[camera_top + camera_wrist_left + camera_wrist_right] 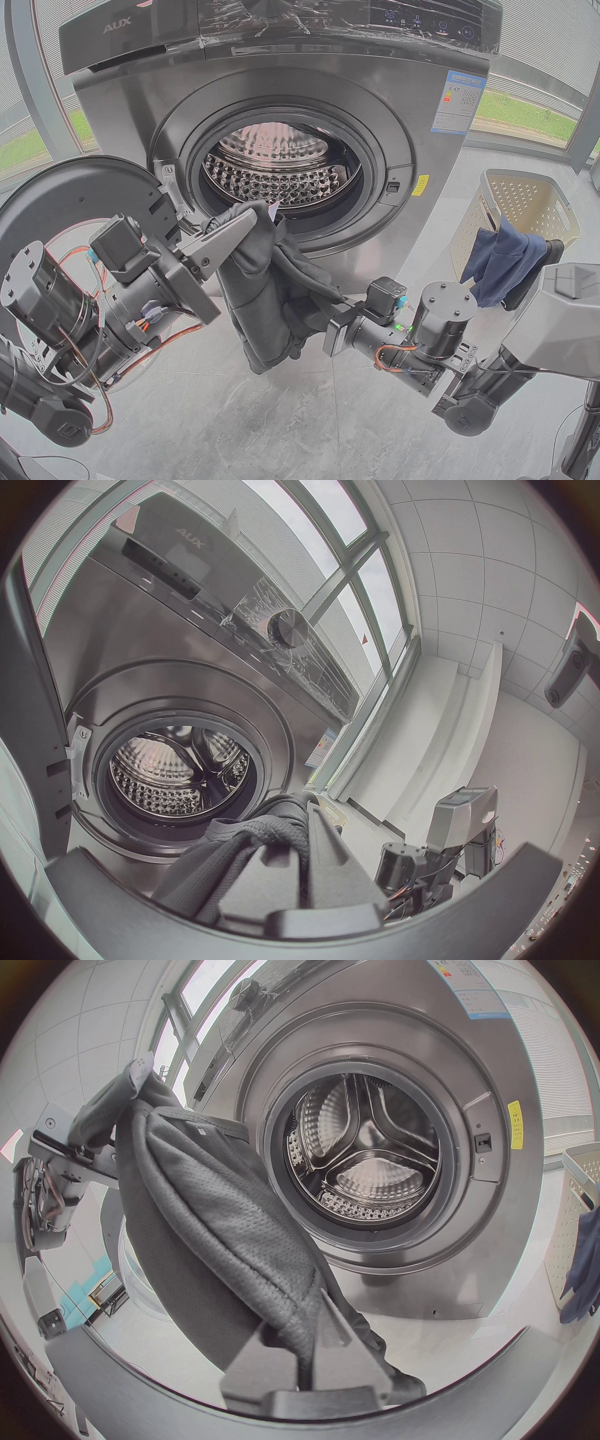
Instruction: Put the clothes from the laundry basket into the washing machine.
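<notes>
A dark grey garment (272, 294) hangs stretched between my two grippers in front of the washing machine (400, 112). My left gripper (253, 219) is shut on its upper end, just below the rim of the open drum (275, 165). Lower down and to the right, my right gripper (322, 309) is shut on the other end. The left wrist view has the cloth (250, 849) pinched at my left gripper (304, 830), the drum (178, 770) beyond. The right wrist view has the garment (219, 1210) clamped in my right gripper (307, 1347).
The round door (75, 194) stands swung open at the left, behind my left arm. A beige laundry basket (528, 203) sits on the floor at the right, with a blue garment (503, 256) draped over its rim. Grey floor lies below the machine.
</notes>
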